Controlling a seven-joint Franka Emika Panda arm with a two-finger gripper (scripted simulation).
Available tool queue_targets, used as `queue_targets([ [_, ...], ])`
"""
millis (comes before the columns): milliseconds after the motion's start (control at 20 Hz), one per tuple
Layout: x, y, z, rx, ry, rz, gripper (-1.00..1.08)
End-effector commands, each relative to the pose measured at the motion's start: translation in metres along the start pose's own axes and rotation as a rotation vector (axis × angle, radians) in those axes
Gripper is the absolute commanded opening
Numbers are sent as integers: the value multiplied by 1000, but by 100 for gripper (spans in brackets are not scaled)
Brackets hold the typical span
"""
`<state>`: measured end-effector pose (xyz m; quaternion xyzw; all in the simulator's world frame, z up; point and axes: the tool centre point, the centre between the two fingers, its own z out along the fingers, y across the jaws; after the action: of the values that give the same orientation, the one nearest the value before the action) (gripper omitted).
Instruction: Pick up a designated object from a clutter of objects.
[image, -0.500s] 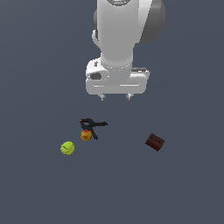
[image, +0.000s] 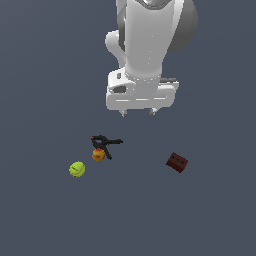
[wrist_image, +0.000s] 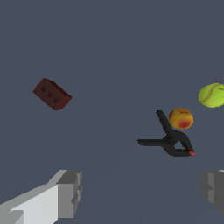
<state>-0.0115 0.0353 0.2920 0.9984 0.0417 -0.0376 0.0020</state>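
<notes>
The designated object (image: 98, 155) is a small orange-yellow lump with a reddish patch, lying on the dark floor. It touches the black spring clamp (image: 105, 144). In the wrist view the orange lump (wrist_image: 181, 118) sits against the clamp (wrist_image: 171, 140). My gripper (image: 138, 113) hangs open well above the floor, up and toward the exterior view's right of the lump. Its two fingers (wrist_image: 68, 192) stand wide apart with nothing between them.
A yellow-green ball (image: 77, 169) lies close to the lump on the exterior view's left, and shows in the wrist view as well (wrist_image: 212, 95). A dark red-brown block (image: 177, 162) (wrist_image: 52, 94) rests apart on the exterior view's right.
The arm and gripper have shifted slightly toward the exterior view's right. The objects on the floor have not moved.
</notes>
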Motion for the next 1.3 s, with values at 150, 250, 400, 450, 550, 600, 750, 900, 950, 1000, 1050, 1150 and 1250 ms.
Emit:
queue_targets([
  [150,1,-1,1,-1,1,0,100],
  [250,3,1,4,1,2,16,100],
  [400,6,7,11,6,4,55,100],
  [450,7,9,14,9,5,72,100],
  [550,10,14,21,14,7,111,100],
  [600,12,18,25,16,8,133,100],
  [750,17,29,39,25,12,213,100],
  [900,23,44,57,34,17,312,100],
  [950,24,49,63,37,19,349,100],
  [1000,26,55,70,40,21,389,100],
  [1050,28,62,78,43,22,429,100],
  [1150,30,74,92,48,26,511,100],
  [1250,32,87,107,51,30,592,100],
])
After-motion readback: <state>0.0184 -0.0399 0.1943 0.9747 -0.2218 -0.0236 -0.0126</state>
